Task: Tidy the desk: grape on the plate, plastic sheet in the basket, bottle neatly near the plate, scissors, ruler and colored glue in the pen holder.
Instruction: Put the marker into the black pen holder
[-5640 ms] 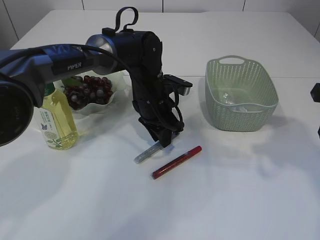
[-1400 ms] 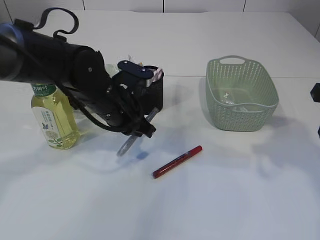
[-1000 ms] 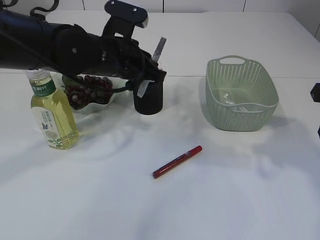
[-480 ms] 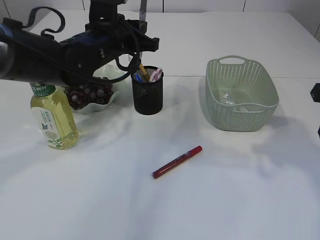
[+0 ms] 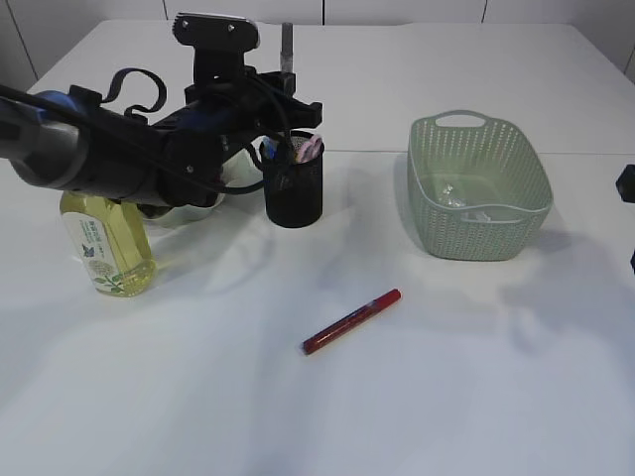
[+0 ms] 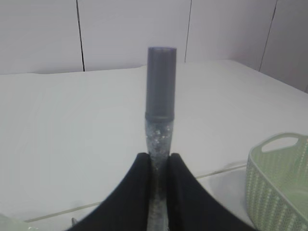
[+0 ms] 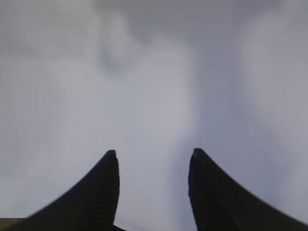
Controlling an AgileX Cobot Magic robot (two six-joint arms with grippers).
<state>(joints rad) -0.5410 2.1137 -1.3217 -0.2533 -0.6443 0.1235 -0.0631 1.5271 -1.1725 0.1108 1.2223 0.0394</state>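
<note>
My left gripper (image 6: 158, 156) is shut on a silver glitter glue tube (image 6: 161, 96) that stands upright with its grey cap on top. From outside, the tube (image 5: 286, 48) hangs just above the black mesh pen holder (image 5: 294, 193), which has several items sticking out. A red glue pen (image 5: 351, 321) lies on the table's middle. The bottle (image 5: 107, 243) of yellow liquid stands at left, next to the white plate (image 5: 189, 213), which my left arm mostly hides along with the grape. My right gripper (image 7: 153, 154) is open over bare table.
The green basket (image 5: 429, 129) stands at the right with the crumpled plastic sheet (image 5: 474, 210) inside. A dark part of the right arm (image 5: 626, 182) shows at the right edge. White table lies in front around the red pen.
The left arm lifted the silver glue off the table, swung it up over the pen holder, turned it upright, and has now lowered it slightly. The right arm is unchanged.
</note>
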